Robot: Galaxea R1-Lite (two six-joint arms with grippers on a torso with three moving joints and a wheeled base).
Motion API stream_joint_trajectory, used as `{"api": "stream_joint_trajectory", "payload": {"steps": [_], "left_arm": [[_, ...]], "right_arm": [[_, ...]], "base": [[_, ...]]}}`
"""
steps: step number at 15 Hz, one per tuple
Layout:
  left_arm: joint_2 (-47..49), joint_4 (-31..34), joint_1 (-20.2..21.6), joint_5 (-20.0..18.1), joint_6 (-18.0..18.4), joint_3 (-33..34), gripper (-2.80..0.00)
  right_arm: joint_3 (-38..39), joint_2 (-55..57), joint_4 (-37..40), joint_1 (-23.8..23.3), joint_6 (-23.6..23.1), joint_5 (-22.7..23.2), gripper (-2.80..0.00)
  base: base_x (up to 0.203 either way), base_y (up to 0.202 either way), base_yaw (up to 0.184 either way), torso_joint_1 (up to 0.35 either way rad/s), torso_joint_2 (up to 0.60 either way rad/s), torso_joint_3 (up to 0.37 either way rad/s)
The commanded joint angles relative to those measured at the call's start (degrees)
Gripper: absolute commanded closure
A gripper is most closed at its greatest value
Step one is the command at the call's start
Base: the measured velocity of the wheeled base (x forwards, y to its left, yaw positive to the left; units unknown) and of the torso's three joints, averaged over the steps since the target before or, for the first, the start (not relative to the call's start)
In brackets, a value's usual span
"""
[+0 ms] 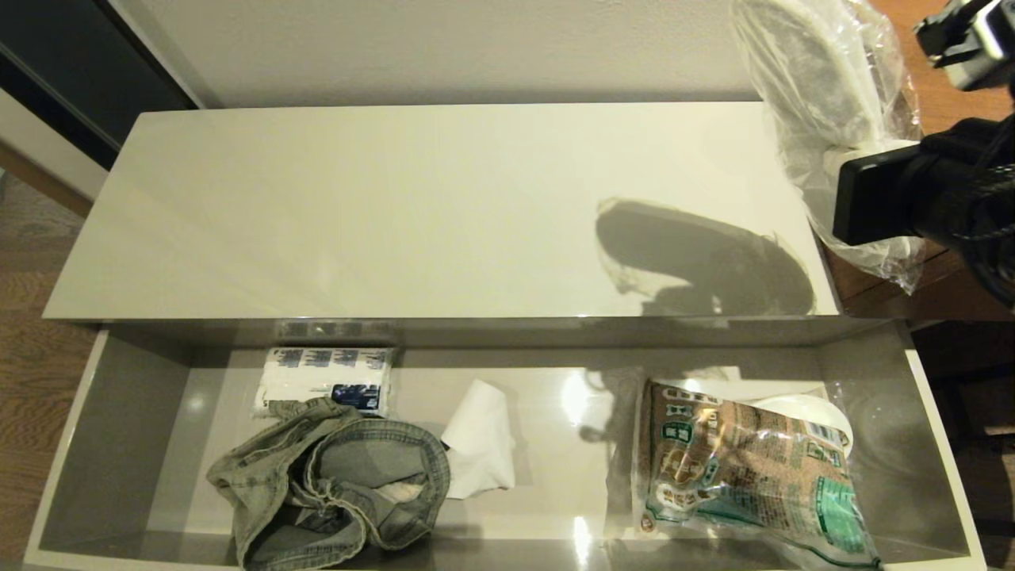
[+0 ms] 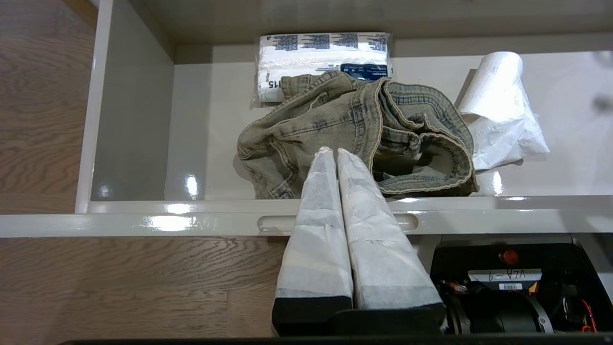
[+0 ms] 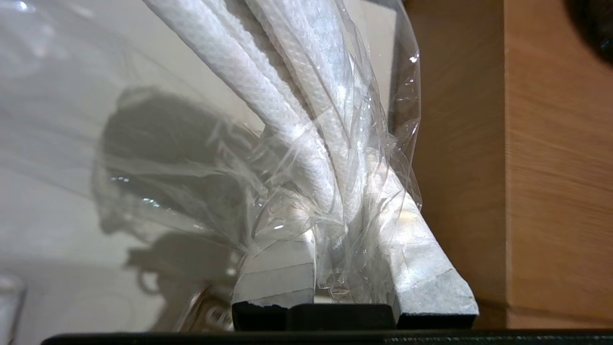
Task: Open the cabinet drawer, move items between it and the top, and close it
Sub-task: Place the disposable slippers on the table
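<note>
Right gripper (image 3: 345, 268) clamps the clear-plastic-wrapped pair of flat white slippers (image 1: 817, 95) by crinkled film – pack hangs over the glossy cream-white cabinet top (image 1: 396, 214) edge. Film could slip; pack drops onto the brown wood desk (image 3: 550, 167). Left gripper (image 2: 335, 158) pinched shut, idle before the open grey-walled drawer (image 2: 129, 120).

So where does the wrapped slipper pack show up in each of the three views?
Head view: the slipper pack hangs at the upper right, held up over the right end of the top by the right tool.
Left wrist view: not in it.
Right wrist view: it fills the centre, pinched between the tool's fingers.
Shared landmark: the pack's dark shadow on the glossy top.
</note>
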Motion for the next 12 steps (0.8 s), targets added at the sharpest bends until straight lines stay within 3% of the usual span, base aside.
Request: {"api": "stream_joint_trajectory", "payload": {"steps": [1,4,5,7,12], "left_arm": [[0.09,0.0,-0.01,-0.02,0.03,0.0,0.0],[0.09,0.0,-0.01,-0.02,0.03,0.0,0.0],[0.09,0.0,-0.01,-0.02,0.03,0.0,0.0],[0.09,0.0,-0.01,0.03,0.03,0.0,0.0],[0.09,0.0,-0.01,-0.01,0.03,0.0,0.0]], "right_arm": [[-0.97,11.14,-4.13,-9.43,1.29,6.83,0.0],[-1.56,22.37,-14.47,-17.44,1.72,14.14,0.0],[-1.38,26.05,-19.5,-18.29,0.85,14.87,-2.8],[-0.61,32.42,-31.67,-19.52,-1.62,16.0,-2.8],[0.47,32.07,-34.71,-20.17,-2.29,15.66,-2.8]], "base": [[0.0,0.0,0.0,0.0,0.0,0.0],[0.0,0.0,0.0,0.0,0.0,0.0],[0.0,0.0,0.0,0.0,0.0,0.0],[0.0,0.0,0.0,0.0,0.0,0.0],[0.0,0.0,0.0,0.0,0.0,0.0]]}}
